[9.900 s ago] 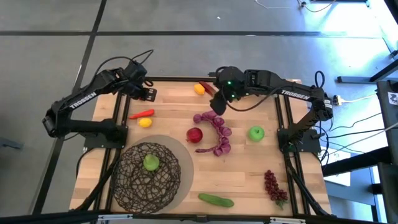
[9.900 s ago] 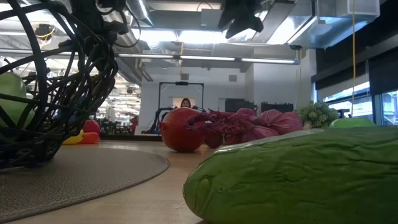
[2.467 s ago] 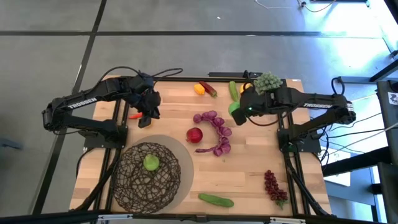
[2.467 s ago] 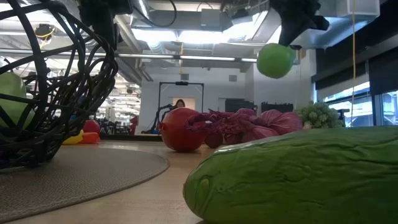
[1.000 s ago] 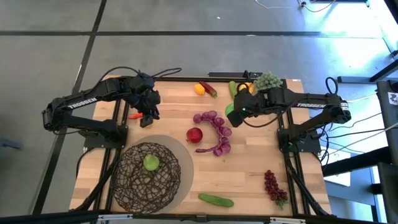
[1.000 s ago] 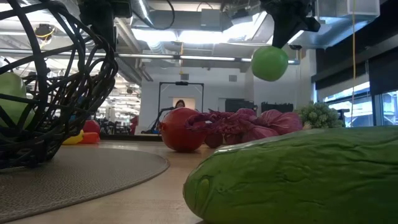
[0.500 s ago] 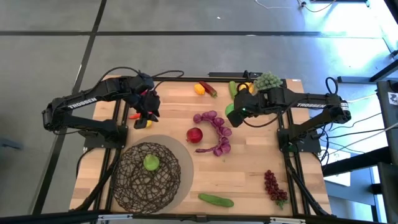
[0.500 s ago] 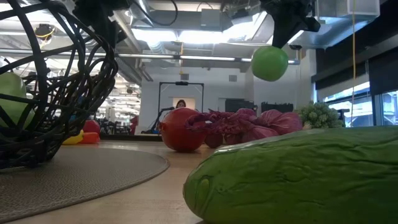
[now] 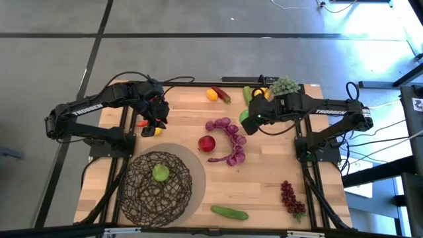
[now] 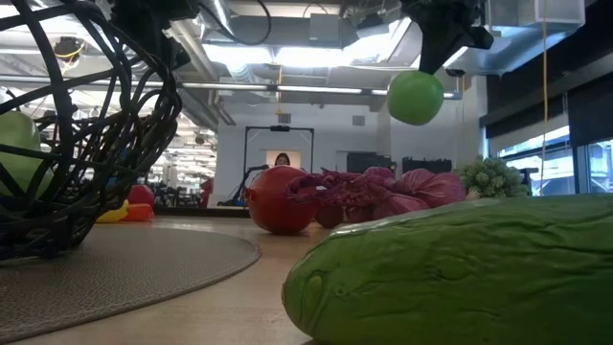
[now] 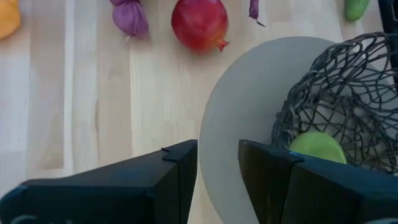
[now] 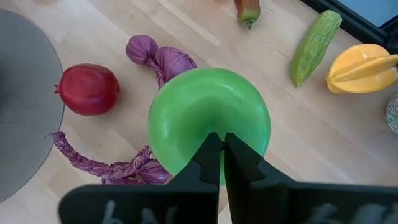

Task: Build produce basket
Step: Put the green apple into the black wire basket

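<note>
Looking straight down, the high view takes in the whole table (image 9: pixel 264 173): the wire basket (image 9: pixel 156 187) sits on a grey mat (image 9: pixel 195 173) at the near left corner, with one green apple (image 9: pixel 160 173) inside. Only this view shows the dark-red grapes (image 9: pixel 291 198) near the front edge. At the middle lie a red fruit (image 9: pixel 207 143) and a curved purple braid (image 9: pixel 231 139).

The low view, level with the tabletop, shows what the top view cannot: a second green apple (image 10: pixel 415 97) hangs well clear of the wood, above the braid and red fruit, held from above by the right gripper (image 10: pixel 438 50). The right wrist view makes the grip plain: the fingers (image 12: pixel 210 157) are pressed together at the apple's top, pinching it there, so the apple (image 12: pixel 208 121) hangs under them. That view alone shows a pale green gourd (image 12: pixel 314 46) and a yellow star fruit (image 12: pixel 363 67) clearly.

The left gripper (image 9: pixel 156 121) hovers over the table's left side, beyond the basket. Its wrist view shows the fingers (image 11: pixel 182 169) a little apart with nothing visible between them; the mat's edge, basket and its apple lie just ahead. The high view shows a yellow fruit (image 9: pixel 150 132) and a red chili (image 9: pixel 141 123) beside that gripper.
</note>
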Action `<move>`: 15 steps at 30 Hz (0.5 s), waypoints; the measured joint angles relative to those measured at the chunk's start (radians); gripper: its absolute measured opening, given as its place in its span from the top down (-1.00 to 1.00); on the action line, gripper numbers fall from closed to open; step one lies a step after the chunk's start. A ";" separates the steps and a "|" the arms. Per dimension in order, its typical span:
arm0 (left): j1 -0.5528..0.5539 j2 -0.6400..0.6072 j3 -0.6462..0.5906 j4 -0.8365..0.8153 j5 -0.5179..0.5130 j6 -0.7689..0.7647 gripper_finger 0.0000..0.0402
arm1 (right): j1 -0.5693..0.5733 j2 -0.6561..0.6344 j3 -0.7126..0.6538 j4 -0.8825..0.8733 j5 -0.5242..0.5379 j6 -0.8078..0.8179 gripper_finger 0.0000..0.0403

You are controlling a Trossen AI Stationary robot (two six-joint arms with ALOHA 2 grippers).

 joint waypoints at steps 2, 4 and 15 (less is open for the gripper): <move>0.000 0.000 0.000 -0.001 0.003 0.002 0.46 | 0.000 0.000 0.000 0.000 0.000 0.000 1.00; 0.000 0.000 0.000 -0.003 0.012 0.035 0.46 | 0.000 0.000 0.000 0.000 0.000 -0.001 1.00; 0.000 0.000 0.000 -0.027 0.061 0.200 0.16 | 0.000 0.000 0.000 0.000 0.015 -0.002 1.00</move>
